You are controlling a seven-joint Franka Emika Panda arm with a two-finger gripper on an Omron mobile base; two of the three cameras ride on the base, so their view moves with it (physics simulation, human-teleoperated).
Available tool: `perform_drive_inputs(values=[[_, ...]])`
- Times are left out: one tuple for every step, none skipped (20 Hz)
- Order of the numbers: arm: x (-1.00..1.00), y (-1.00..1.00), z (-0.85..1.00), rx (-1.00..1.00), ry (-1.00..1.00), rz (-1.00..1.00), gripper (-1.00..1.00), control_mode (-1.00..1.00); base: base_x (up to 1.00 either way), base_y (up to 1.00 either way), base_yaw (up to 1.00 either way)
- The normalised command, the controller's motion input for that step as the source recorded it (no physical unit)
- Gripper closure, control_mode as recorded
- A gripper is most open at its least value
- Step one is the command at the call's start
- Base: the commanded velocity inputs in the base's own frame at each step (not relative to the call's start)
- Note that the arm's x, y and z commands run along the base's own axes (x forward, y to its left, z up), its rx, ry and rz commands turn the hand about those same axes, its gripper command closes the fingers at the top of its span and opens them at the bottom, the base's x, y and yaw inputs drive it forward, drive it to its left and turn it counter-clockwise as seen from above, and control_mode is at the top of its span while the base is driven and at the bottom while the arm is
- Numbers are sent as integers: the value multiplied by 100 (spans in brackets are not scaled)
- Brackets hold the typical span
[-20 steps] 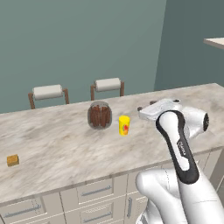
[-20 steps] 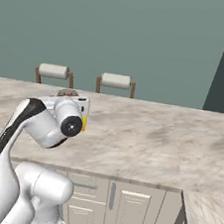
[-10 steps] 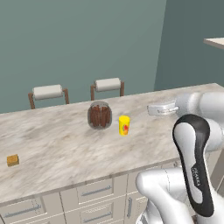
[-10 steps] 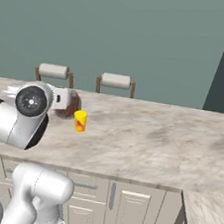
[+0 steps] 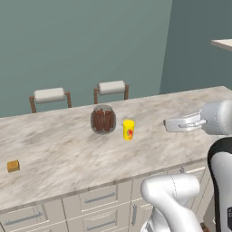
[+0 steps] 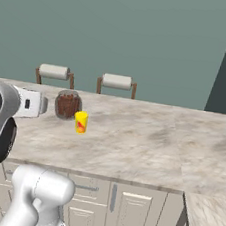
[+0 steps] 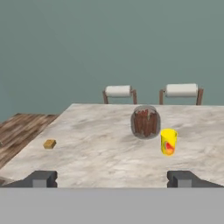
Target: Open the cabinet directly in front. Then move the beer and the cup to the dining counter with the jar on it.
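The yellow cup with a red mark stands upright on the beige marble dining counter, just right of the clear jar of brown sticks. My gripper hovers over the counter to the cup's right, apart from it and pointing toward it. In the hand view its fingertips stand wide open with nothing between them, and the cup and jar lie ahead. From the right base view the gripper is left of the jar and cup. The beer and the cabinet are out of view.
A small orange-brown block lies near the counter's left end. Two chairs stand behind the counter against the teal wall. Cream drawers run below the front edge. A pale shelf edge shows at the upper right.
The hand has drawn back from the cup toward the robot's side while the arm's elbow swung around. The cup, hidden behind the hand in the right view before, now stands free.
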Motion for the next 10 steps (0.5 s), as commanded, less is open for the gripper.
perform_drive_inputs(values=[[-4,0,0,0,0,0,-100,-100,0,0,0],[0,0,0,0,0,0,-100,-100,0,0,0],[0,0,0,0,0,0,-100,-100,0,0,0],[0,0,0,0,0,0,-100,-100,0,0,0],[0,0,0,0,0,0,-100,-100,0,0,0],[0,0,0,0,0,0,-100,-100,0,0,0],[0,0,0,0,0,0,-100,-100,0,0,0],[0,11,2,0,0,0,-100,-100,0,0,0],[0,32,6,-3,-8,0,-100,-100,0,0,0],[0,49,16,-8,-23,0,-100,-100,0,0,0]])
